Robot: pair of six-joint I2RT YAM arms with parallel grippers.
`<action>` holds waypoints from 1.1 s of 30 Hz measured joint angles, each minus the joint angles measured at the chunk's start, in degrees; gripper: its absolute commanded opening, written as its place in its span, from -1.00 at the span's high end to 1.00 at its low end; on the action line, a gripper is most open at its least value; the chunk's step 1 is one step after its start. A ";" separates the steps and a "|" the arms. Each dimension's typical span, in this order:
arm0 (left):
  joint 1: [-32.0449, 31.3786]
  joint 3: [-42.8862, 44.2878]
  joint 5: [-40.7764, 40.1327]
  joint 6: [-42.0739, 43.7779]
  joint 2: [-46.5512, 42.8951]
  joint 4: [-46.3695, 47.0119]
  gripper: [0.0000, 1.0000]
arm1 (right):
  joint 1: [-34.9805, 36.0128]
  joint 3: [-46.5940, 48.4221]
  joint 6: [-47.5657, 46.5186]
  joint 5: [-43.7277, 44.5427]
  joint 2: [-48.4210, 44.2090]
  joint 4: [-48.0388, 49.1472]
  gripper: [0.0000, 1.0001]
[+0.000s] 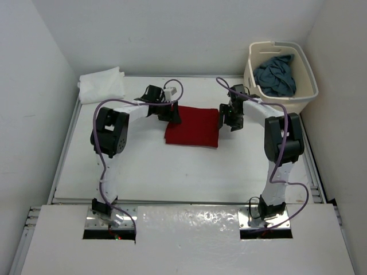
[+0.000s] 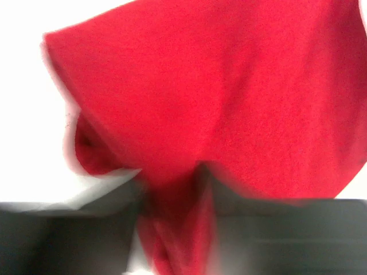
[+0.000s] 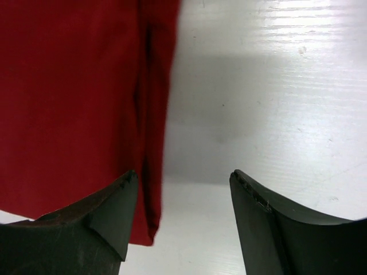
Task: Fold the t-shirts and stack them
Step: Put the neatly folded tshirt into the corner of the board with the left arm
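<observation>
The bright red t-shirt (image 1: 192,127) lies folded in a rectangle at mid-table. My left gripper (image 1: 171,114) is at its far left corner; in the left wrist view the gripper (image 2: 175,183) is closing on a pinch of the red cloth (image 2: 218,97), which is lifted and blurred. My right gripper (image 1: 230,121) is open and empty just beyond the shirt's right edge; in the right wrist view it (image 3: 183,183) stands over bare table beside the red shirt (image 3: 74,103). The white t-shirt (image 1: 102,85) lies folded at the back left. The blue-grey t-shirt (image 1: 275,75) is crumpled in the basket.
The cream laundry basket (image 1: 307,80) stands at the back right corner. White walls close in the table on the left, back and right. The table (image 1: 172,172) has a raised rim round it.
</observation>
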 measured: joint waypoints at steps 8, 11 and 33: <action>1.18 3.54 4.74 -4.83 4.52 1.22 1.00 | 0.00 -1.55 -0.48 2.97 -5.03 -0.02 -0.30; 2.03 4.61 4.15 -2.45 4.50 -0.83 1.00 | -0.04 -3.43 -0.92 4.28 -7.61 -0.04 -0.30; 12.57 34.34 -49.55 45.57 10.58 -15.04 1.00 | -0.20 -6.82 -4.11 8.52 -9.49 -0.52 -0.31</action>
